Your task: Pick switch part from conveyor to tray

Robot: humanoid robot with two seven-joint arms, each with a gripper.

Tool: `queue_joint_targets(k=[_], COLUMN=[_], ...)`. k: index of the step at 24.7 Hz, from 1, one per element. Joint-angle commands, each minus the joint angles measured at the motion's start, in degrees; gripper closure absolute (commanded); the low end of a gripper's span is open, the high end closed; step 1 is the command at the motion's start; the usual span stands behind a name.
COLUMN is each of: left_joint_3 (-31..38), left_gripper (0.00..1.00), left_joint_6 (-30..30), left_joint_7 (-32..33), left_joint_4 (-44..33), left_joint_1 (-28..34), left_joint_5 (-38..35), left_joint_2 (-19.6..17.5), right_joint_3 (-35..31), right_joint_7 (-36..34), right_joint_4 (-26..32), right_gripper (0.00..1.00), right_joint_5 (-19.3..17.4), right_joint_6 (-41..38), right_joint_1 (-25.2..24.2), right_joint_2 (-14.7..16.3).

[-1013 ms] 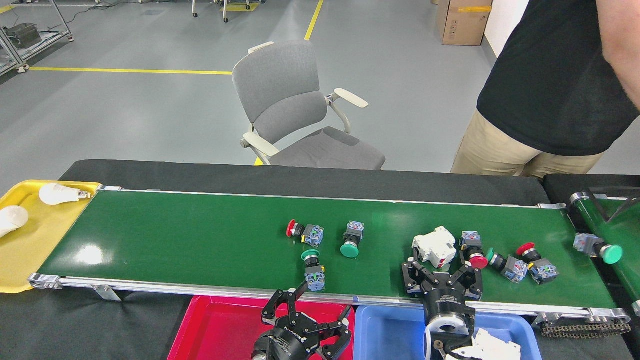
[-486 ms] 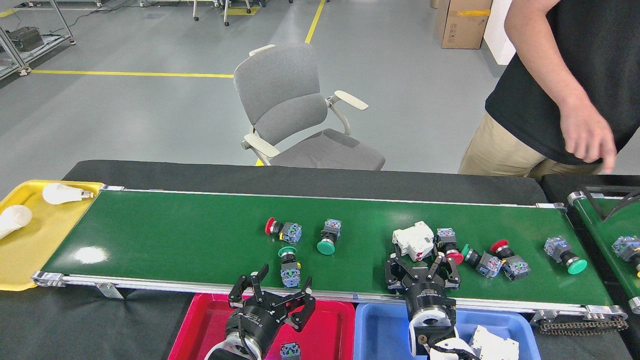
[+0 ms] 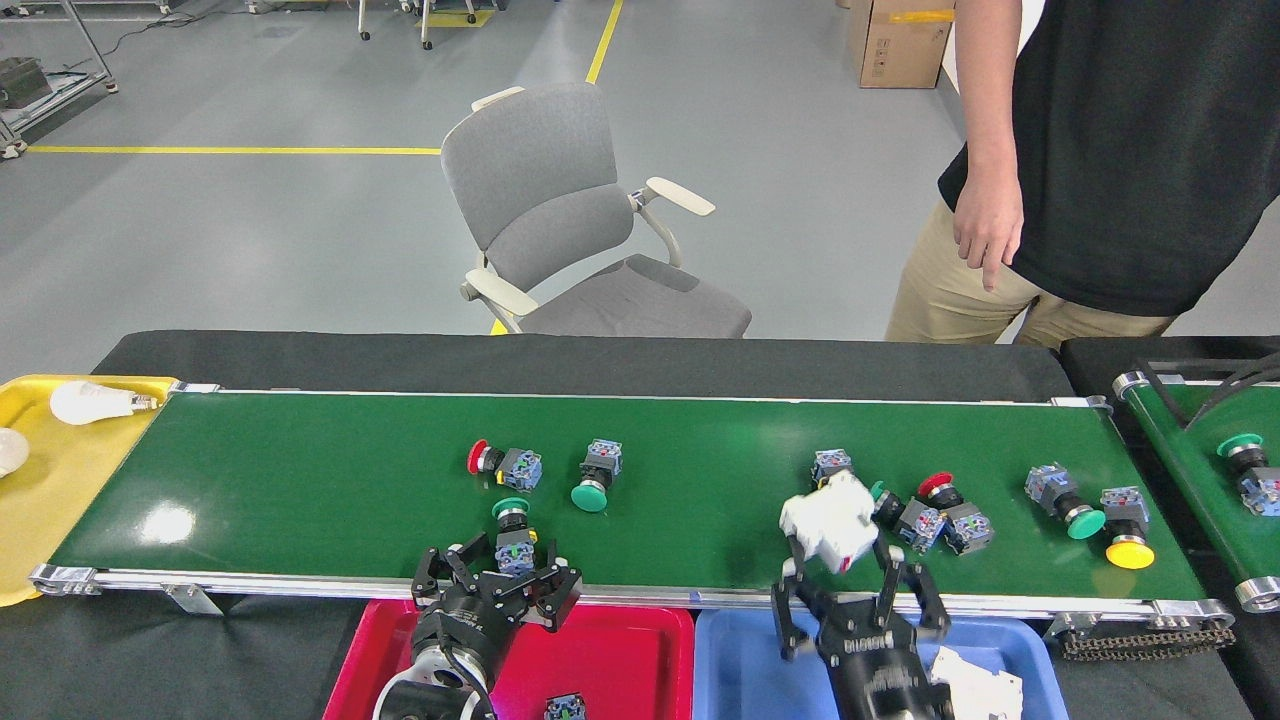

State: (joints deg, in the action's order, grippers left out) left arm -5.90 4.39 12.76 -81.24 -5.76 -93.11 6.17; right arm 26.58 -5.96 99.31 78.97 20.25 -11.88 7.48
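Observation:
The conveyor [image 3: 300, 480] carries several push-button switch parts. One with a green cap [image 3: 514, 540] lies near the front rail. My left gripper [image 3: 497, 578] is open, its fingers spread on either side of this part. Others lie further back: a red-capped one [image 3: 505, 465] and a green-capped one [image 3: 595, 475]. My right gripper [image 3: 850, 585] is shut on a white breaker block [image 3: 830, 525], held tilted just above the belt's front edge. A red tray [image 3: 620, 650] below the rail holds one switch part [image 3: 565, 708].
More switch parts cluster at right [image 3: 930, 518], with a yellow-capped one [image 3: 1128, 525]. A blue tray [image 3: 745, 660] holds a white block [image 3: 975, 685]. A yellow tray [image 3: 60, 470] with bulbs sits left, a second belt [image 3: 1210, 470] right. A person [image 3: 1100, 150] and a chair [image 3: 570, 220] stand behind.
The belt carried the parts leftward. My left gripper moved from the red tray to the green-capped switch part. My right gripper closed on the white block and drew it toward the front rail.

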Motion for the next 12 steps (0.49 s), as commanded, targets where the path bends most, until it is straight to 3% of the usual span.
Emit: queue_joint_targets(k=[1, 2, 5, 8, 9, 10, 11, 12], left_joint_3=[-0.1, -0.3, 0.0, 0.0, 0.2, 0.8, 2.0, 2.9], left_gripper=[0.81, 0.87, 0.94, 0.90, 0.84, 0.64, 0.30, 0.02], left_joint_6=[0.3, 1.2, 8.3, 20.0, 25.8, 31.6, 35.2, 36.0], left_joint_7=[-0.8, -0.9, -0.9, -0.7, -0.5, -0.4, -0.1, 0.2], left_joint_4=[-1.5, -2.1, -8.4, -16.8, -17.5, -17.6, -17.9, -17.9], left_joint_1=[0.2, 0.9, 5.2, 11.5, 12.8, 13.8, 14.5, 14.8], left_joint_5=[2.1, 3.6, 5.0, 5.0, 5.0, 4.9, 4.7, 4.5], left_joint_2=[-0.2, -0.2, -0.5, -3.0, -4.1, -4.9, -5.2, -5.1], right_joint_3=[0.0, 0.0, -0.2, -2.3, -3.8, -5.1, -6.0, -6.5], right_joint_7=[-4.5, -5.6, -6.1, -5.9, -5.9, -5.7, -5.6, -5.5], right_joint_4=[1.9, 2.0, 2.0, 2.0, 2.0, 2.0, 2.0, 2.0], right_gripper=[0.26, 0.00, 0.00, 0.00, 0.00, 0.00, 0.00, 0.00], right_joint_5=[0.9, 1.9, 3.0, 3.0, 3.0, 3.0, 3.0, 3.0], right_joint_6=[-0.3, -0.3, -0.1, 1.7, 2.9, 4.2, 5.4, 6.2], right_joint_1=[-2.5, -4.0, -7.5, -7.3, -6.9, -6.6, -6.4, -6.3], right_joint_2=[0.3, 0.2, 0.4, -0.5, -1.3, -2.6, -3.6, -3.9])
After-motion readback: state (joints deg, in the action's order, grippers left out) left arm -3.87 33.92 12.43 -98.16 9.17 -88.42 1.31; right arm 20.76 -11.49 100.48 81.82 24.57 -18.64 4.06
